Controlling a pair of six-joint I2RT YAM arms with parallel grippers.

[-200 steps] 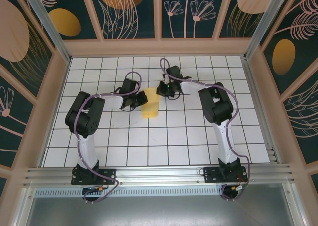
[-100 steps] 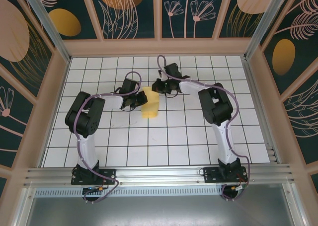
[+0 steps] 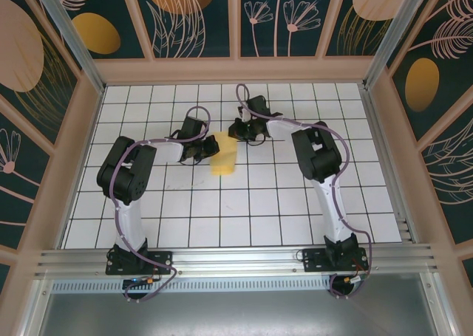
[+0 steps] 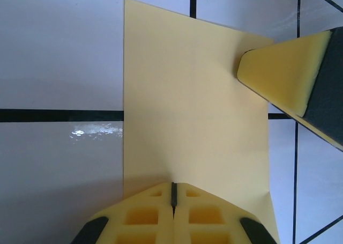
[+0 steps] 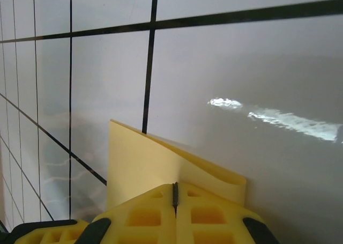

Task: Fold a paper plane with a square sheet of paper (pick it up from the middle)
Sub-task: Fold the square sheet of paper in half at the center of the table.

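As right hand (image 3: 236,131) shifted left | left hand (image 3: 208,153) unmoved | paper (image 3: 224,160) folded

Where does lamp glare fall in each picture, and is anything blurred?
Left wrist: a small white glare patch on the table, just left of the paper; grid lines stay crisp. Right wrist: a longer, brighter glare streak on the table, right of the curled paper; nothing is clearly blurred. Top external: even light, no glare on the table.

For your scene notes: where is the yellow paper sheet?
Top view: the yellow paper sheet lies near the centre of the white grid, between the left gripper and right gripper.
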